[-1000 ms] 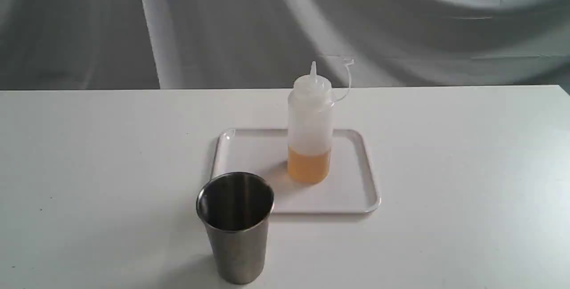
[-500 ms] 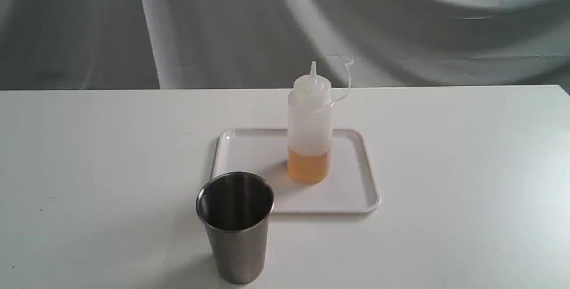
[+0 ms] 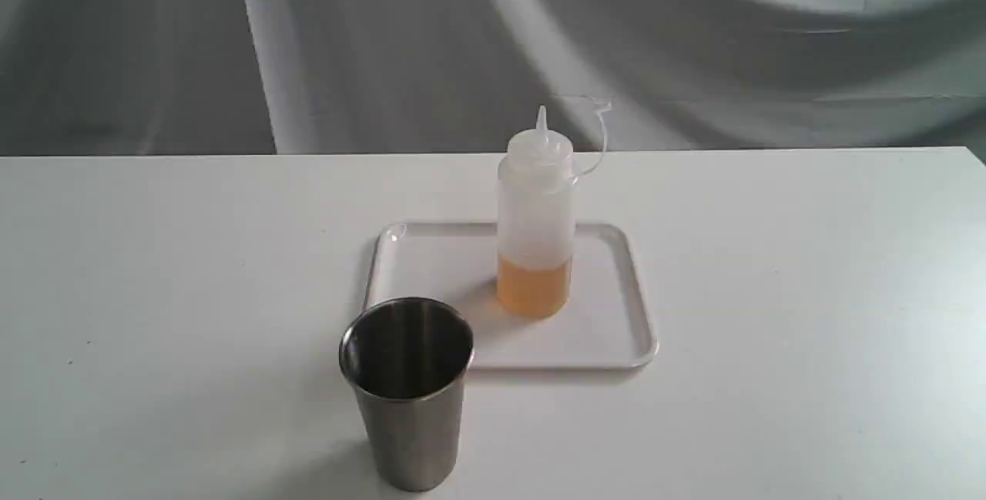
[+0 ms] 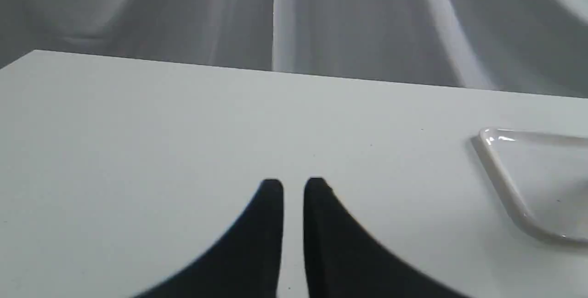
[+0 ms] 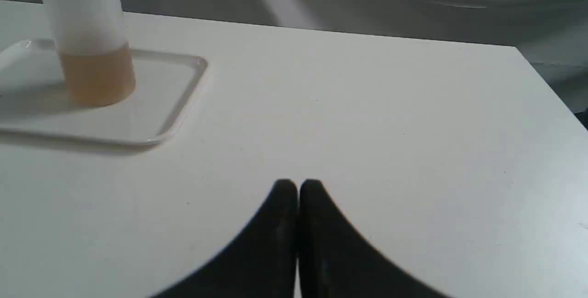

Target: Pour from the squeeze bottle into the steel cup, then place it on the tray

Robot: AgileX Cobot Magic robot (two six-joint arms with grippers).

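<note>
Squeeze bottle point(image 3: 536, 223) upright on tray point(image 3: 616, 346); steel cup point(image 3: 408, 392) on surface. Right gripper point(image 5: 298, 187) fingers closed, left gripper point(image 4: 293, 187) nearly closed, both empty. Open right, grasp bottle mid-body.

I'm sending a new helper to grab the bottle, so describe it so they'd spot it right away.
On the white table lies a flat white tray, and the bottle stands upright on it. Unlike the steel cup standing off the tray at its near corner, it is cloudy plastic with a pointed nozzle and amber liquid at the bottom.
</note>
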